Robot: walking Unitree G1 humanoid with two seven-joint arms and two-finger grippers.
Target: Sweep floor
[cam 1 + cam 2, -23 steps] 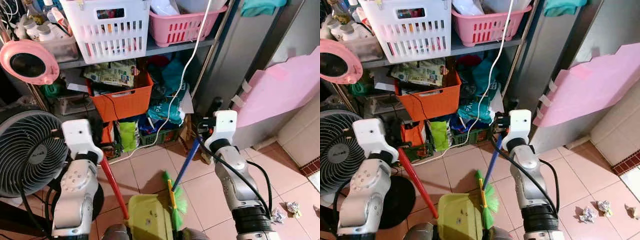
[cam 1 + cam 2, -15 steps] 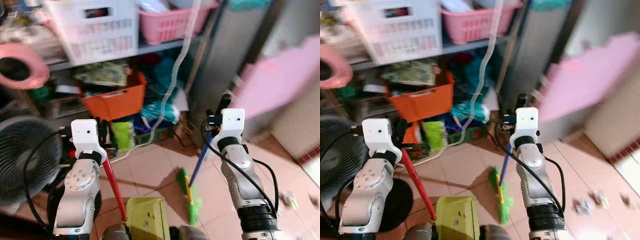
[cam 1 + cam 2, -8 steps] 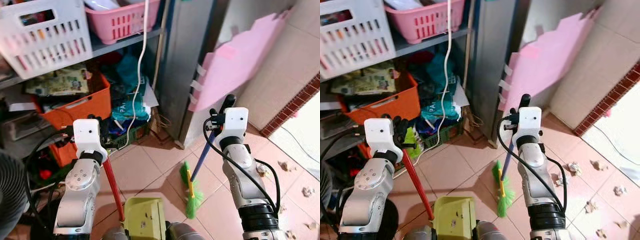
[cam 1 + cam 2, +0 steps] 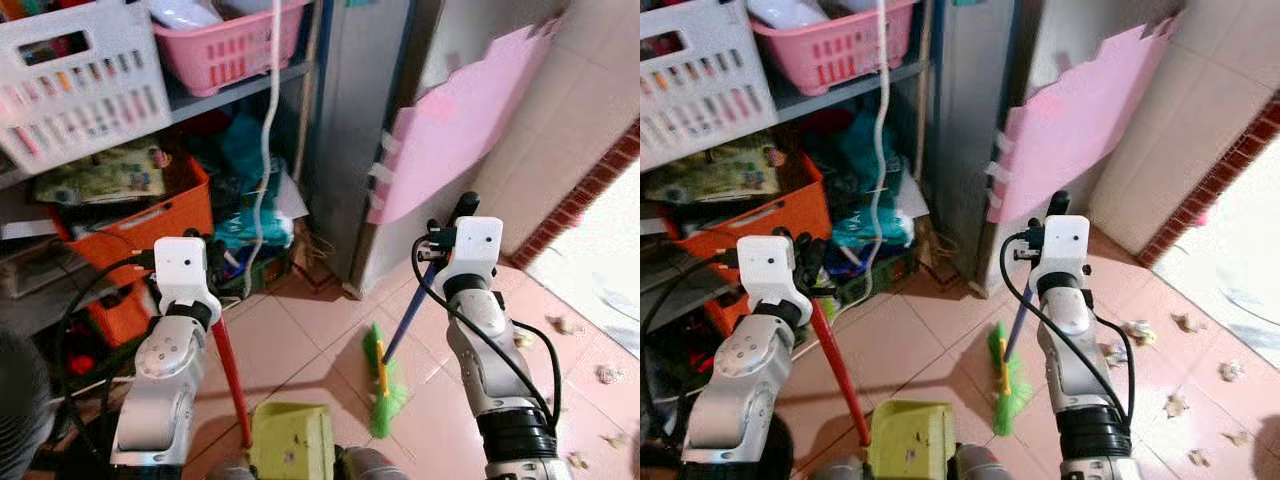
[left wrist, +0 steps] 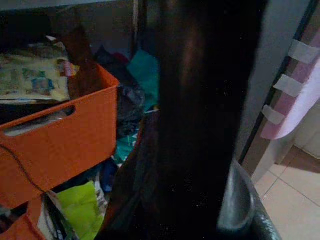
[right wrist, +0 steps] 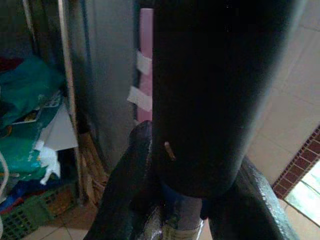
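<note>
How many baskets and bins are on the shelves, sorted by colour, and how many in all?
White basket: 1
Pink basket: 1
Orange bin: 1
Total: 3

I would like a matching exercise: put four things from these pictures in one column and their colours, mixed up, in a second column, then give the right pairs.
Things:
1. broom handle
2. dustpan
3. dustpan handle
4. foam board

Colours:
a. red
b. pink
c. blue
d. yellow-green

Pairs: 1-c, 2-d, 3-a, 4-b
</note>
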